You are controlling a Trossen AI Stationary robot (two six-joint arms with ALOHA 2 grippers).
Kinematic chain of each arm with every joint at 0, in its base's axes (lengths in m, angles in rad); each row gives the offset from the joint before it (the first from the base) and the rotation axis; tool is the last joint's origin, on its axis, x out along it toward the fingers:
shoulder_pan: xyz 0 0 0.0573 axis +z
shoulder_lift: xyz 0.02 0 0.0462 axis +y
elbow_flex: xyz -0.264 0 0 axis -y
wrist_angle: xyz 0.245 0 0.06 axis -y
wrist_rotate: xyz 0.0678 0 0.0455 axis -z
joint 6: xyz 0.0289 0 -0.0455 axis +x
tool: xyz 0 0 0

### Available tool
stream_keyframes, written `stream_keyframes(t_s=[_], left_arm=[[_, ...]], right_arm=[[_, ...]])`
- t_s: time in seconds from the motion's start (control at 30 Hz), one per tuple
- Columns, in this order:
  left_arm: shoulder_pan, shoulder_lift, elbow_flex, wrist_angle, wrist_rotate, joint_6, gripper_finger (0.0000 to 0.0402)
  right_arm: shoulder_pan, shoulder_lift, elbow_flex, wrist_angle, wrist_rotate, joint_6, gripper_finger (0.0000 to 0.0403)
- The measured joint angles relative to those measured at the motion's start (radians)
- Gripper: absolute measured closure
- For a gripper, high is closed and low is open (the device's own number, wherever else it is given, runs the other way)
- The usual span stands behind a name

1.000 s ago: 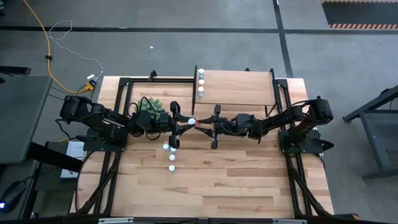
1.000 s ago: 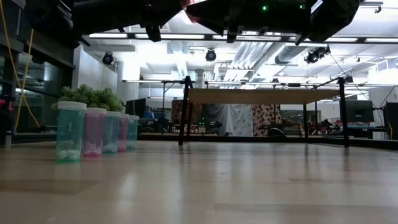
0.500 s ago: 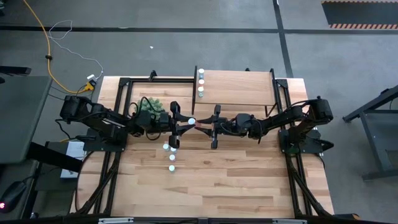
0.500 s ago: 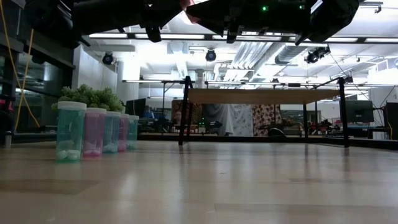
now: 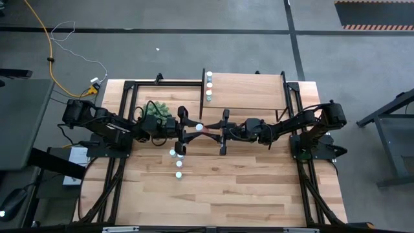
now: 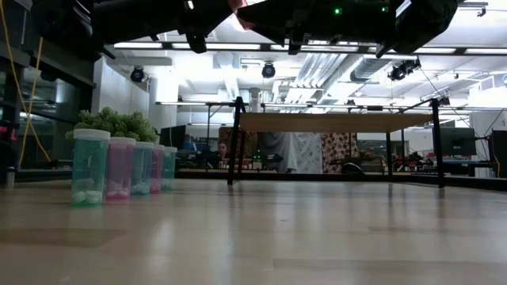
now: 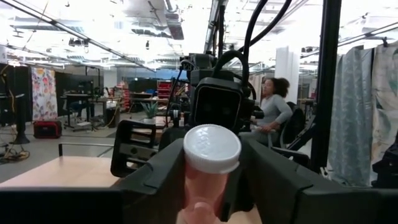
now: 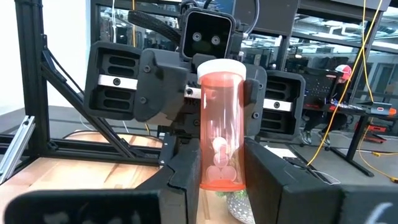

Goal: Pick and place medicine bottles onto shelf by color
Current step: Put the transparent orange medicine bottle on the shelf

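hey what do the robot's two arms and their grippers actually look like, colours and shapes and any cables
Both arms are black, jointed, with chunky boxy housings. The left gripper and right gripper each end in two flat, wedge-like black fingers. From the right wrist view, the left gripper's body shows slotted side plates, silver strips with screws, and a small box with two round holes. Black cables loop above the right gripper's body.

The high view looks straight down on the whole counter (image 5: 213, 188). The low view looks level across it. Both wrist views face each other closely, sharing one pink bottle (image 8: 221, 124).
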Motion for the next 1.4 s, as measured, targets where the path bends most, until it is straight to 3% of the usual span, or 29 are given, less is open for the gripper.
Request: stream_keyframes(t_s=[0.4,0.83,0.97,1.1,1.3,1.4], left_arm=[[0.0,-0.031,0.0,-0.018,0.026,0.01,0.0191],[0.0,-0.308,0.0,-0.38,0.024,0.043,0.019],[-0.006,-0.329,0.0,-0.436,-0.055,0.034,0.0193],[-0.025,-0.295,0.0,-0.426,-0.175,0.035,0.0236],[-0.052,-0.24,0.0,-0.319,-0.208,0.088,0.0381],[-0.072,-0.229,0.0,-0.282,-0.241,0.105,0.0387]], right_arm=[[0.0,0.0,0.0,0.002,0.004,0.0,0.0315],[0.0,0.0,-0.001,-0.002,0.006,-0.003,0.0315],[0.0,0.0,-0.001,-0.001,0.006,-0.003,0.0315],[0.0,0.0,-0.001,-0.001,0.006,0.005,0.0315],[0.0,0.0,-0.001,-0.001,0.005,0.005,0.0315],[0.0,0.0,-0.001,-0.001,0.005,0.005,0.0315]])
